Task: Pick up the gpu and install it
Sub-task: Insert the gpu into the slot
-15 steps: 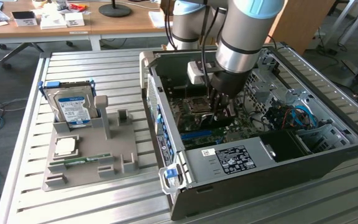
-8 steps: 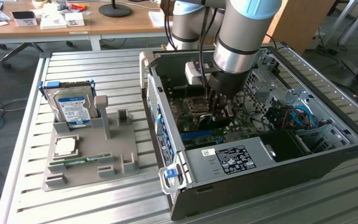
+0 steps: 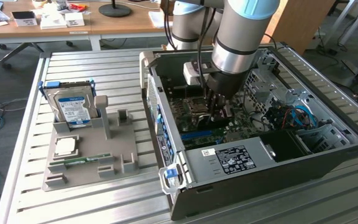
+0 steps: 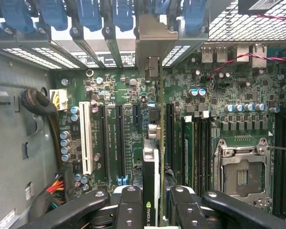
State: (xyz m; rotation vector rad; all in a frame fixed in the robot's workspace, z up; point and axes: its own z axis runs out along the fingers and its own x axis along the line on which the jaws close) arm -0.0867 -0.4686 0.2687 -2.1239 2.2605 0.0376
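So the gripper (image 3: 218,106) is down inside the open computer case (image 3: 328,154), jaws pinched narrow on the gpu (image 4: 151,171). It's holding the card edge-on, with one of its fingers (image 4: 128,205) on each flat face. The card sits right over the motherboard (image 4: 124,95), about mid-case. The CPU socket (image 4: 240,174) is off to one side of it, and the two long black slots (image 4: 120,138) plus the white slot (image 4: 86,138) are on the other. Its silvery bracket (image 4: 155,38) is up at the rear wall, by the row of slot openings with blue latches (image 4: 90,14). Honestly I can't tell if the edge connector is in a slot or just above one, since the card hides whatever's beneath it. My take on doing this bit well: keep the card dead square to the board and parallel to those neighbouring slots. Make sure the bracket slides cleanly into its opening rather than catching on the case wall. Any push should go straight down. The grip looks to be on the end away from the bracket, so I'd guess an uneven press could rock the bracket end up and leave it half seated. There are small capacitors (image 4: 198,91) and a red-and-black wire (image 4: 229,62) close by, so sideways wobble is a bad idea. The hard drive (image 3: 72,108) in its grey holder (image 3: 89,156), out on the exterior view's left, is well clear of all this.
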